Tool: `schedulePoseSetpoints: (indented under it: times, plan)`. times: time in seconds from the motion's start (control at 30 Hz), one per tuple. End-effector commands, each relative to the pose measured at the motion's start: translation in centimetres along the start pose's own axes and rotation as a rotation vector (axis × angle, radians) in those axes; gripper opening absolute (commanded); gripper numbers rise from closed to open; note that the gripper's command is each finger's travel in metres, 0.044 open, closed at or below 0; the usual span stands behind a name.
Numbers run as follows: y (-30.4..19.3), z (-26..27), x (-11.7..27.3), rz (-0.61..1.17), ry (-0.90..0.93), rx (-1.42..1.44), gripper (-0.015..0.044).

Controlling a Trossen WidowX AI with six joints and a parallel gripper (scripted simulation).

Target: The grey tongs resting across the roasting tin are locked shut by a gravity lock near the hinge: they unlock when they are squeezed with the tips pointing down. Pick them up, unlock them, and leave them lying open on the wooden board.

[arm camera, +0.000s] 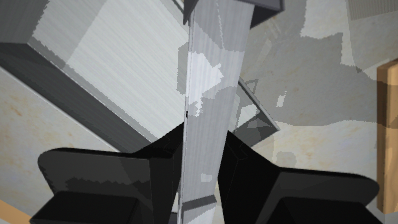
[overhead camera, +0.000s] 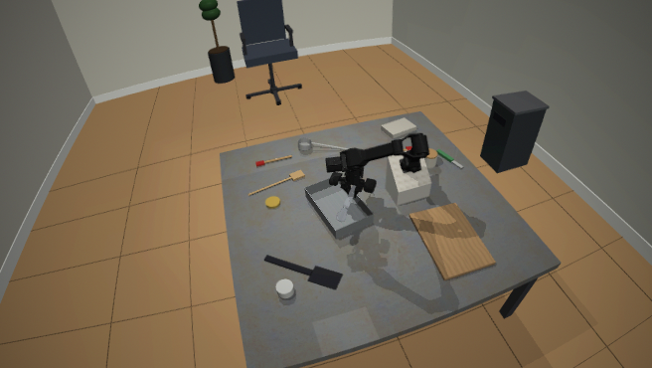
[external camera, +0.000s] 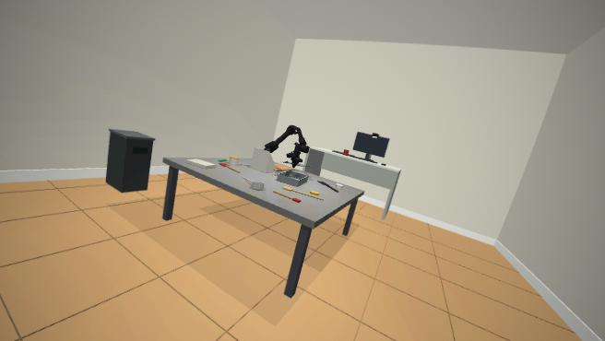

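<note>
My gripper (overhead camera: 352, 193) (arm camera: 202, 126) is shut on the grey tongs (overhead camera: 342, 214) (arm camera: 212, 75) and holds them above the roasting tin. In the wrist view one long grey arm of the tongs runs up between the fingers to a dark part at the top edge; whether the lock is released cannot be told. The roasting tin (overhead camera: 354, 227) (external camera: 293, 181) (arm camera: 60, 91) is an open grey box on the table. The wooden board (overhead camera: 457, 249) (arm camera: 388, 150) lies flat to the right of the tin in the top view, with nothing on it but shadow.
A white block (overhead camera: 412, 191) (external camera: 261, 161) stands by the arm's base, between tin and board at the back. A black turner (overhead camera: 325, 277) and a white pot (overhead camera: 284, 288) are at the front left. A yellow disc (overhead camera: 272, 202) and a wooden spatula (overhead camera: 297, 175) lie left of the tin.
</note>
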State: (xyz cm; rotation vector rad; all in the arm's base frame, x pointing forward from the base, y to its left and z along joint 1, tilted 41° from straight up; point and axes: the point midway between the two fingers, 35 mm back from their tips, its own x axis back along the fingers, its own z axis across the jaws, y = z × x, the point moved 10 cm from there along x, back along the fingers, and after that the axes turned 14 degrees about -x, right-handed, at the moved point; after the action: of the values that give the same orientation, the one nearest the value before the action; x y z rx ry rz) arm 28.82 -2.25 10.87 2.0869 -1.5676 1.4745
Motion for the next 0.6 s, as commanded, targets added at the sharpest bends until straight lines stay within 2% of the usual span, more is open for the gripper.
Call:
schedulePoseSetpoints:
  times: [0.0,0.57]
  plan:
    - [-0.6,-0.6,0.4,-0.001,0.01,0.175,-0.015]
    - [-2.3,-3.4,1.1,-0.012,0.014,0.857,-0.015]
